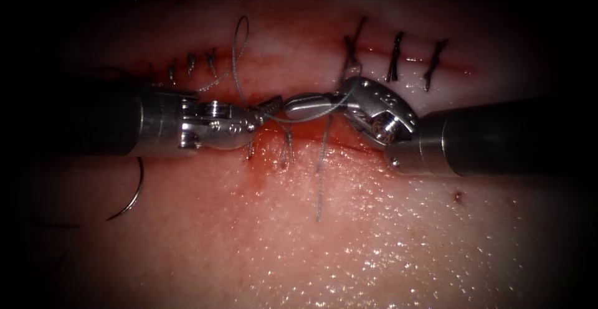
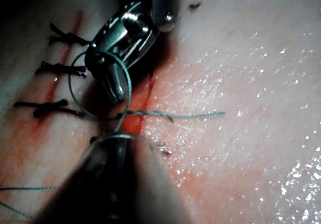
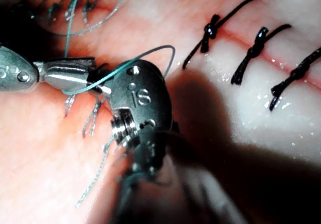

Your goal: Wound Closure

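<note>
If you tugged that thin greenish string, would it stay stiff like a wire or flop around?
Probably floppy. The thread curls in a loose loop above the cut and drapes over the right end effector, as soft things do. Its free end lies flat on the wet tissue, so it may be slippery and cling. The needle keeps its curve, so it likely stays stiff.

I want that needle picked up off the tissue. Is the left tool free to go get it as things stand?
Probably not yet. The needle lies free on the tissue, just below the left tool, its upper part hidden behind the shaft, but that tool's jaws look shut on the thread, looped round the right tool.
</note>
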Robot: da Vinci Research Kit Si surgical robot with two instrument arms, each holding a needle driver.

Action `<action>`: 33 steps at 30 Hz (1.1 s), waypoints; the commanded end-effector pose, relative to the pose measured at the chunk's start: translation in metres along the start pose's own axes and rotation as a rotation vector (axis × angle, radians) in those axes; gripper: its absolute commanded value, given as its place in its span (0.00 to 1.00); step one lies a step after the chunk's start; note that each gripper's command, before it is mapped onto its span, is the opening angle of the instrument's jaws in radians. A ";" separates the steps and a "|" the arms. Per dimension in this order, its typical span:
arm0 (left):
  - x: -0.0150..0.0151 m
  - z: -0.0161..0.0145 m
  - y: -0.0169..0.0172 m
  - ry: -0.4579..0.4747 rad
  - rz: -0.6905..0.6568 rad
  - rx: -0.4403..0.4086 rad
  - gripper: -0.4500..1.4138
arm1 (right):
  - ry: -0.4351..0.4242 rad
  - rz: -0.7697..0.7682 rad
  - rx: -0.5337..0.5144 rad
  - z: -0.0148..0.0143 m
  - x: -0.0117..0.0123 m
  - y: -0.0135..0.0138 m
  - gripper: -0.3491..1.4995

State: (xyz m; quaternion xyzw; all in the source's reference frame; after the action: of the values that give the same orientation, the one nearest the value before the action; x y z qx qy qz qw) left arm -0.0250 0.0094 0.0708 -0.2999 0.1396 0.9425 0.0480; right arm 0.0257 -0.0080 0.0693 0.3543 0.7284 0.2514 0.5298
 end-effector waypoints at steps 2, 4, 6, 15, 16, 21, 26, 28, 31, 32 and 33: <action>0.0001 0.0013 0.0001 0.003 0.000 -0.003 0.00 | -0.031 -0.008 0.052 0.0006 -0.0010 -0.0003 0.00; 0.0001 0.0020 -0.0005 0.003 -0.002 -0.008 0.00 | -0.093 -0.019 0.092 0.0006 -0.0012 -0.0006 0.00; 0.0003 0.0027 -0.0009 -0.004 -0.004 -0.015 0.00 | -0.156 -0.045 0.123 0.0007 -0.0013 -0.0008 0.00; 0.0015 0.0042 -0.0012 -0.019 -0.001 -0.028 0.00 | -0.422 -0.157 0.213 0.0013 -0.0016 -0.0010 0.00; 0.0016 0.0042 -0.0012 -0.018 -0.001 -0.028 0.00 | -0.445 -0.175 0.216 0.0013 -0.0016 -0.0010 0.00; 0.0015 0.0039 -0.0010 -0.013 0.003 -0.032 0.00 | -0.538 -0.265 0.225 0.0015 -0.0018 -0.0011 0.26; 0.0012 0.0031 -0.0007 -0.004 0.008 -0.039 0.00 | -0.660 -0.332 0.269 0.0022 -0.0025 -0.0018 0.49; 0.0011 0.0028 -0.0006 0.001 0.010 -0.042 0.00 | -0.717 -0.353 0.289 0.0027 -0.0029 -0.0022 0.54; 0.0009 0.0025 -0.0006 0.000 0.012 -0.043 0.00 | -0.784 -0.388 0.331 0.0034 -0.0034 -0.0028 0.58; 0.0008 0.0024 -0.0006 -0.002 0.013 -0.043 0.00 | -0.812 -0.402 0.336 0.0037 -0.0036 -0.0030 0.59; 0.0007 0.0024 -0.0006 -0.001 0.014 -0.043 0.00 | -0.835 -0.414 0.340 0.0039 -0.0037 -0.0031 0.59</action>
State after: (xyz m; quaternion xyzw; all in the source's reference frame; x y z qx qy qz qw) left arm -0.0263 0.0110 0.0716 -0.2981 0.1234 0.9459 0.0336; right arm 0.0285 -0.0124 0.0676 0.3507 0.5358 -0.1476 0.7537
